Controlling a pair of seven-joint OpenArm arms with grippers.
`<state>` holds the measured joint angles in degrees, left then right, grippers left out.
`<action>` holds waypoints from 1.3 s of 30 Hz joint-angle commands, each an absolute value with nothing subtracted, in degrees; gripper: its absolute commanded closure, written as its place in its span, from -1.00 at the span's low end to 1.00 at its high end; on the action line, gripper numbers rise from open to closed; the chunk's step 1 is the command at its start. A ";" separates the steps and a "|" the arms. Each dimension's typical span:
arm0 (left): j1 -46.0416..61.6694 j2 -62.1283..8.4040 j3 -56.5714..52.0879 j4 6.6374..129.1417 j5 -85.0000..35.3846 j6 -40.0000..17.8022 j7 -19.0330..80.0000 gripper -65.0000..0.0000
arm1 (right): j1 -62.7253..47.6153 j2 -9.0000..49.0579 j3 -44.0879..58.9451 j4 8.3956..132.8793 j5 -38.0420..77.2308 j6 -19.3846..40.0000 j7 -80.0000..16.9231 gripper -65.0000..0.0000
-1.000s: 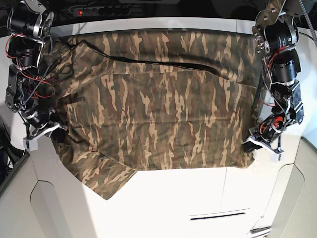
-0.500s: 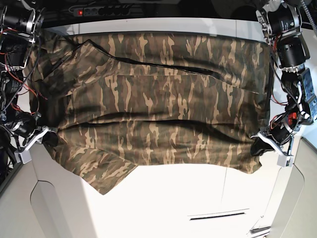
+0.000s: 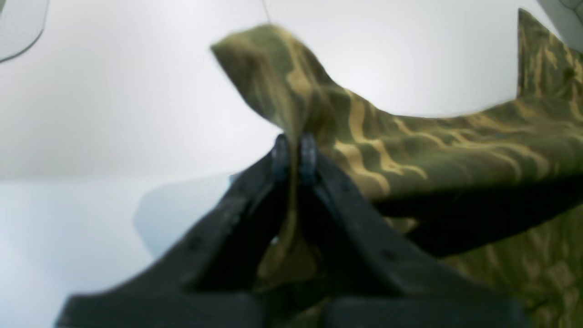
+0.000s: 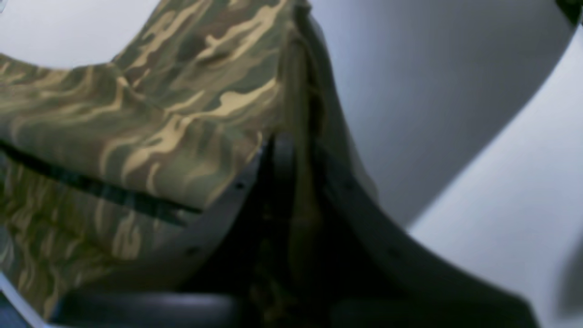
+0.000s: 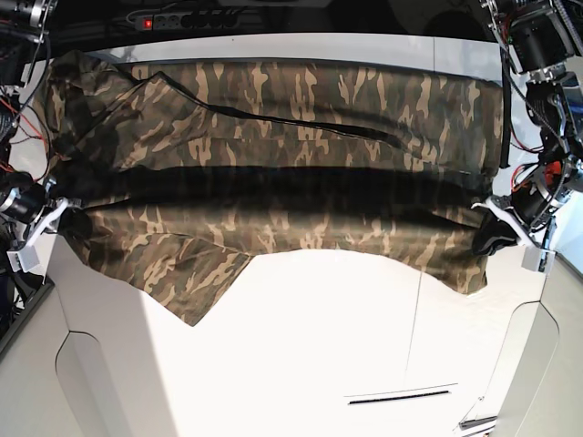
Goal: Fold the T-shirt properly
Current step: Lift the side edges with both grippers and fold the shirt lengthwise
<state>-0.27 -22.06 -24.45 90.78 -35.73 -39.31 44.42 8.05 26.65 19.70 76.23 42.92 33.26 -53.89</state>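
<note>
The shirt [image 5: 273, 173] lies across the far half of the table [image 5: 319, 346], with its long axis running from 9 o'clock to 3 o'clock in the base view; a loose flap hangs toward 7 o'clock, and the near part of the table is bare. The near edge of the cloth is lifted off the table and stretched between the two arms, with a dark band of shadow under it.

The left gripper [image 3: 294, 157] is closed tight on a pinch of cloth; in its wrist view the two pads meet with a thin fold between them, and the shirt [image 3: 432, 150] runs away toward 3 o'clock. In the base view this gripper [image 5: 506, 223] is at the 3 o'clock end of the lifted edge.

The right gripper [image 4: 296, 155] is closed too, on a thicker fold that passes between its fingers (the picture is blurred, so how many layers I cannot tell); the shirt [image 4: 159, 114] spreads toward 9 o'clock from it. In the base view it [image 5: 41, 218] is at the 9 o'clock end.

So the cloth lies between the two grippers and toward 12 o'clock from both; each arm has its own end, neither one is nearer to the whole. I judge that the coming move depends on this line: both ends must travel together across the long axis, otherwise the fold will come out slanted.
</note>
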 commanded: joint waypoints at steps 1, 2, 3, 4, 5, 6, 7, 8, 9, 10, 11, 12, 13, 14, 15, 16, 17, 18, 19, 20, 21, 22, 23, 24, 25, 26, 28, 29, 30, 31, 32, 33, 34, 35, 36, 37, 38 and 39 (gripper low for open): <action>-0.27 -23.05 -25.02 92.90 -36.64 -39.90 43.40 1.00 | 7.84 27.90 20.45 77.82 44.29 33.43 -52.95 1.00; 0.60 -23.03 -25.39 94.04 -36.67 -39.90 43.40 1.00 | 6.81 27.90 20.67 78.61 44.80 33.43 -52.97 1.00; 1.52 -23.03 -25.80 95.11 -36.67 -39.90 43.40 1.00 | 5.78 27.90 20.93 79.55 45.15 33.43 -52.97 1.00; 2.48 -23.03 -26.28 96.09 -36.69 -39.90 43.42 1.00 | 4.71 27.90 21.12 80.49 45.34 33.43 -52.99 1.00; 3.40 -23.03 -26.79 96.92 -36.69 -39.92 43.42 1.00 | 3.62 27.88 21.37 81.45 45.50 33.43 -52.99 1.00; 4.34 -23.03 -27.22 97.65 -36.69 -39.92 43.44 1.00 | 2.55 27.88 21.54 82.41 45.47 33.43 -52.99 1.00; 5.26 -23.03 -27.59 98.30 -36.69 -39.92 43.46 1.00 | 1.45 27.86 21.71 83.22 45.50 33.43 -52.97 1.00; 6.15 -23.03 -27.92 98.91 -36.69 -39.92 43.57 1.00 | 0.51 27.86 21.89 83.99 45.47 33.43 -52.95 1.00; 7.01 -23.03 -28.16 99.39 -36.69 -39.92 43.57 1.00 | -0.36 27.86 22.09 84.58 45.47 33.43 -52.97 1.00; 7.79 -23.03 -28.27 99.83 -36.69 -39.90 43.57 1.00 | -1.19 27.86 22.33 85.14 45.47 33.43 -52.95 1.00; 8.49 -23.03 -28.27 100.29 -36.69 -39.90 43.57 1.00 | -1.96 27.88 22.61 85.67 45.47 33.43 -52.97 1.00; 9.19 -23.00 -28.27 100.73 -36.86 -39.90 43.57 1.00 | -2.74 27.88 22.96 86.08 45.50 33.43 -52.99 1.00; 9.91 -23.03 -28.27 101.14 -37.52 -39.90 43.57 1.00 | -3.55 27.90 23.42 86.54 45.50 33.43 -53.01 1.00; 10.68 -23.03 -28.36 101.58 -38.30 -39.92 43.59 1.00 | -4.32 27.88 23.90 86.96 45.60 33.43 -53.04 1.00; 11.44 -22.96 -28.49 102.06 -38.85 -39.90 43.59 1.00 | -5.02 27.88 24.45 87.31 45.95 33.45 -53.08 1.00; 12.16 -22.87 -28.60 102.56 -39.05 -39.90 43.59 1.00 | -5.78 27.88 24.97 87.50 46.65 33.45 -53.10 1.00; 12.86 -22.85 -28.86 103.04 -39.03 -39.90 43.59 1.00 | -6.52 27.88 25.47 87.57 47.53 33.45 -53.15 1.00; 13.50 -22.87 -28.97 103.35 -39.05 -39.90 43.57 1.00 | -7.18 27.86 25.71 87.57 48.21 33.45 -53.12 1.00; 13.98 -22.85 -28.97 103.50 -39.00 -39.92 43.59 1.00 | -7.84 27.77 25.78 87.57 48.42 33.45 -53.15 1.00; 14.46 -22.87 -28.97 103.50 -39.00 -39.94 43.57 1.00 | -8.49 27.68 25.76 87.57 48.42 33.45 -53.15 1.00; 14.76 -22.79 -28.95 103.50 -39.00 -39.97 43.57 1.00 | -9.26 27.57 25.76 87.55 47.99 33.45 -53.10 1.00; 15.00 -22.68 -28.95 103.48 -38.98 -39.99 43.57 1.00 | -10.00 27.44 25.76 87.50 47.33 33.43 -53.04 1.00; 15.25 -22.70 -28.95 103.48 -39.00 -40.00 43.55 1.00 | -10.63 27.38 25.76 87.46 46.72 33.43 -52.69 1.00; 15.27 -22.68 -28.95 103.48 -39.00 -40.00 43.53 1.00 | -11.20 27.29 25.76 87.35 46.39 33.43 -52.23 1.00; 15.25 -22.70 -28.95 103.48 -38.98 -40.00 43.53 1.00 | -11.44 27.14 25.76 87.24 46.09 33.43 -51.83 1.00; 15.22 -22.70 -28.95 103.48 -39.03 -40.00 43.38 1.00 | -11.49 26.92 25.76 87.07 45.50 33.41 -51.35 1.00; 15.25 -22.70 -28.95 103.48 -39.00 -40.00 42.83 1.00 | -11.46 26.48 25.76 86.96 43.90 33.41 -49.71 0.55; 15.25 -22.70 -28.95 103.48 -39.00 -40.00 42.78 1.00 | -11.46 26.48 25.76 86.96 43.75 33.36 -48.77 0.28; 15.25 -22.70 -28.95 103.48 -39.00 -40.00 42.70 1.00 | -11.44 26.50 25.76 86.96 43.66 33.23 -47.57 0.06; 15.25 -22.70 -28.95 103.48 -38.98 -40.00 42.70 1.00 | -11.29 26.52 25.78 86.96 43.57 33.23 -46.15 -0.08; 15.25 -22.70 -28.95 103.48 -38.98 -40.00 42.70 1.00 | -11.07 26.50 25.78 86.96 42.89 33.23 -44.71 -0.13; 15.25 -22.70 -28.95 103.48 -39.00 -40.00 42.68 1.00 | -10.81 26.48 25.76 86.96 42.26 33.21 -43.07 -0.13; 15.25 -22.70 -28.95 103.48 -38.98 -40.00 42.70 1.00 | -10.44 26.48 25.78 86.96 41.91 33.17 -41.60 -0.13; 15.25 -22.70 -28.95 103.44 -38.98 -40.00 42.65 1.00 | -9.89 26.48 25.78 86.96 41.10 32.75 -40.64 -0.13; 15.25 -22.70 -28.95 103.44 -39.00 -40.00 42.61 1.00 | -9.10 26.46 25.76 86.96 40.66 32.56 -40.12 -0.13; 15.25 -22.70 -28.95 103.44 -38.98 -40.00 42.63 1.00 | -8.29 26.46 25.76 86.96 40.14 32.27 -40.01 -0.13; 15.25 -22.70 -28.95 103.44 -39.00 -40.00 42.65 1.00 | -7.42 26.46 25.76 86.96 39.46 32.05 -39.81 -0.13; 15.25 -22.68 -28.95 103.44 -39.00 -40.00 42.65 1.00 | -6.50 26.46 25.76 86.96 39.09 31.86 -39.48 -0.13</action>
<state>15.57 -21.78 -28.58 102.39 -38.19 -39.51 44.14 -7.11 25.52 25.23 86.13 38.46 31.68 -40.97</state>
